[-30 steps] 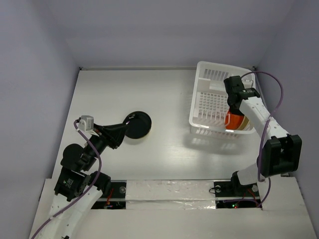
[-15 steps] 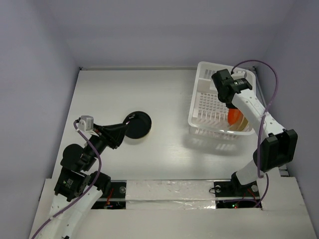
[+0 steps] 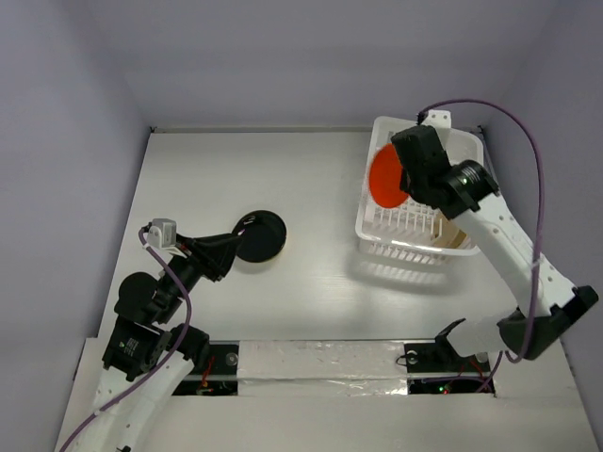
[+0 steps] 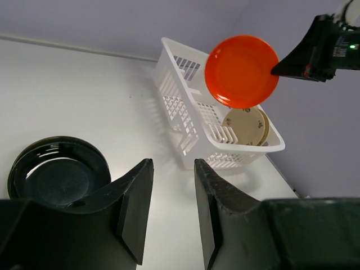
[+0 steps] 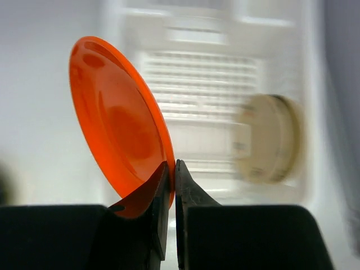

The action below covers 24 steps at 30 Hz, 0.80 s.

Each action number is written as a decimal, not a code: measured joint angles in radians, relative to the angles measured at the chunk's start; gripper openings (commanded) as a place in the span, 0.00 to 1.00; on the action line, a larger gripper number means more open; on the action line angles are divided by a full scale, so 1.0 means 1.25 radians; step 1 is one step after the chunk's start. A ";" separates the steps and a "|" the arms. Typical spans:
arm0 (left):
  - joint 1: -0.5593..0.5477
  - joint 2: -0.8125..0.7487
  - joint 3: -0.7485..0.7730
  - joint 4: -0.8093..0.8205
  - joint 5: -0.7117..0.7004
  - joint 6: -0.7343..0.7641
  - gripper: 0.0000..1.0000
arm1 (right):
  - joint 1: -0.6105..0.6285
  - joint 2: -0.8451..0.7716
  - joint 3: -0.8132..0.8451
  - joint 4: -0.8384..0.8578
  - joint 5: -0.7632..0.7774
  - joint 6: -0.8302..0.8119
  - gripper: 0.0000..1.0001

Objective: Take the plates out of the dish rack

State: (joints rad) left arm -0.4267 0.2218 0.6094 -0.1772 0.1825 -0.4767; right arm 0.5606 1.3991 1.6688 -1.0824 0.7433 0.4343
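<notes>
**Unloading in progress: one plate in the air, two left in the rack**

Top view: The right claw (image 3: 405, 179) is clamped on the rim of the orange plate (image 3: 384, 177), which it holds on edge above the dish rack (image 3: 407, 248). Two cream plates lean in the rack, below this claw and towards the arm's base. The left claw (image 3: 233, 247) sits low at the near edge of a dark plate (image 3: 263, 235) lying flat on the table (image 3: 311, 169).

Left wrist view: The left claw's jaws stand apart with nothing between them. The dark plate lies just ahead and to their left, and the rack stands well beyond.

Right wrist view: Both fingertips pinch the orange plate's lower rim. The rack behind is blurred, and only the two cream plates show in it.

Assessment: At least one plate is unloaded, one is in transit and two are left to fetch. I cannot tell whether the dark plate is a stack.
</notes>
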 measured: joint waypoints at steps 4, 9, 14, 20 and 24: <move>0.000 0.001 0.000 0.000 -0.007 0.000 0.26 | 0.107 -0.060 -0.092 0.212 -0.175 0.027 0.00; 0.000 0.005 0.000 -0.007 -0.023 -0.002 0.15 | 0.184 0.082 -0.183 0.491 -0.365 0.097 0.00; 0.000 0.005 0.000 -0.011 -0.032 -0.002 0.16 | 0.228 0.310 -0.194 0.614 -0.467 0.160 0.00; 0.000 0.005 0.000 -0.012 -0.034 -0.002 0.17 | 0.244 0.407 -0.195 0.700 -0.535 0.232 0.00; 0.000 0.005 0.000 -0.012 -0.034 -0.002 0.20 | 0.244 0.424 -0.195 0.746 -0.556 0.266 0.12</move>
State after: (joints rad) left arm -0.4267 0.2287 0.6094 -0.1925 0.1394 -0.4797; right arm 0.8650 1.9293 1.4254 -0.1493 0.0486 0.7673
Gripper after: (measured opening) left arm 0.183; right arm 0.104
